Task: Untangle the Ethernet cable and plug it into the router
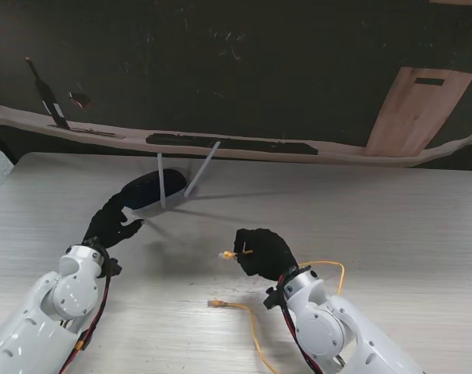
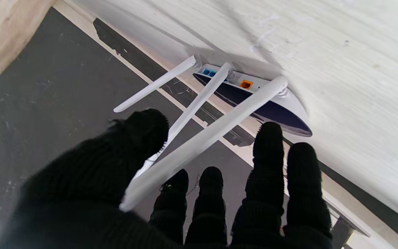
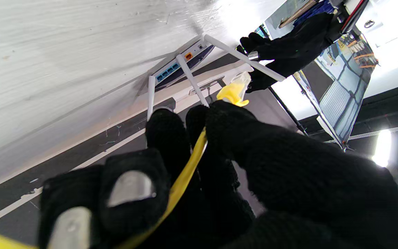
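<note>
The router (image 1: pixel 146 191) sits left of centre in the stand view, on the pale worktop (image 1: pixel 392 226), its white antennas (image 1: pixel 202 168) slanting toward the upper middle of the frame. The left robot hand (image 1: pixel 111 222), in a black glove, lies at the router's lower-left side; in the left wrist view its fingers (image 2: pixel 267 152) are spread apart around one antenna (image 2: pixel 202 138) with nothing pinched between them, fingertips just short of the router body (image 2: pixel 271 107). The right robot hand (image 1: pixel 263 251) is just below centre in the stand view, well apart from the router, and is clamped on the yellow Ethernet cable (image 1: pixel 255 331) close to one plug (image 1: pixel 228 254), which sticks out toward the router. In the right wrist view that plug (image 3: pixel 235 90) points up and to the right, not at the row of ports (image 3: pixel 171 69). The cable loops around the right wrist and runs to the bottom edge; its other plug (image 1: pixel 216 303) lies loose on the worktop in the lower middle.
</note>
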Available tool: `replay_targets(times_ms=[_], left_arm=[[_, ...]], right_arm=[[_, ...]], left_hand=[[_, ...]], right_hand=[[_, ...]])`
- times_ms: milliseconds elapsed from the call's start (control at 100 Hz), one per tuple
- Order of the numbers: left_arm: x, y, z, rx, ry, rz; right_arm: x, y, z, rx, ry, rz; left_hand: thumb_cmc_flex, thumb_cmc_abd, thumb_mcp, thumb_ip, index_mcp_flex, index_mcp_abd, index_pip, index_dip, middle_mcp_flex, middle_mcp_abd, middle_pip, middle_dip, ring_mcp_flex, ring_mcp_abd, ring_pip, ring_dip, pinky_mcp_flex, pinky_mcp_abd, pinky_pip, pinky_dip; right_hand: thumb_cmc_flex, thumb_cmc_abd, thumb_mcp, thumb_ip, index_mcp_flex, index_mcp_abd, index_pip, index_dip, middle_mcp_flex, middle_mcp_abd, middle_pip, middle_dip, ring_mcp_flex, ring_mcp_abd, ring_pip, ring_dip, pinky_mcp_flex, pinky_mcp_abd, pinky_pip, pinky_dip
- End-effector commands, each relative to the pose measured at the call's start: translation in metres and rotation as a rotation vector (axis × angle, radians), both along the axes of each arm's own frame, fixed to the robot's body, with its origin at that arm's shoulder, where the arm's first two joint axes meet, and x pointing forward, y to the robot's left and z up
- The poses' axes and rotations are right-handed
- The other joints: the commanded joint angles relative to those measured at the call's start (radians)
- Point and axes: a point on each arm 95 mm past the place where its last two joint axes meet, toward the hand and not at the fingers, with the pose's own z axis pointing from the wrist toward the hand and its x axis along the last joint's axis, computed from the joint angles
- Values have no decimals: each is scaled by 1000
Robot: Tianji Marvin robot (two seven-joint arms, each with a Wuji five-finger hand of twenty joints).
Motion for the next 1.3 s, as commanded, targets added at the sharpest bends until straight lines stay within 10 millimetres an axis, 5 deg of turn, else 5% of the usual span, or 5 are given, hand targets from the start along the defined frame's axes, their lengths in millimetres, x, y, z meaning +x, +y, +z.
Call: replay_targets(times_ms=[0,300,340,670,1290], left_arm=[[6,-8,-4,-35,23,17],[24,-24,-22,-164,27,102],[26,-28,-24,-166,-5,141],[20,-40,-31,-165,-51,196],[-76,-61,-14,-157,136,-23]], right_arm=[[-3,0,-6,3,20,4],[-2,-7,-13,6,26,-17],[-2,-8,-13,7,26,-19],[-1,-13,-15,28,30,-25],[1,-10,-15,64,28,-14]], left_hand=[[35,-21,33,-32,-7,-31,67,37,1,-44,45,26,37,-29,27,19,7,-21,34,33],[127,34,-17,-47,279,-28,339,182,388,12,169,96,157,6,93,17,49,24,50,45],[161,2,-56,-89,356,-34,381,194,490,35,208,117,187,19,116,13,67,36,72,58],[276,-46,-159,-107,638,25,517,73,909,103,306,208,483,10,204,-35,356,74,166,69],[326,-12,-199,-101,643,94,454,46,886,134,326,200,481,32,183,-14,356,110,166,47]], right_hand=[[43,39,16,-6,-4,-29,79,21,47,163,123,16,1,-49,68,-1,50,-305,232,1],[42,40,15,-6,-6,-32,81,17,47,162,123,16,1,-49,68,-2,50,-305,232,0],[42,39,14,-6,-6,-32,80,16,47,162,123,16,1,-49,68,-2,50,-305,232,-1],[43,42,10,-5,-8,-37,82,8,40,158,119,15,1,-45,59,-6,47,-298,232,-18],[42,40,9,-4,-9,-36,83,4,39,156,118,14,1,-42,55,-10,47,-294,232,-30]])
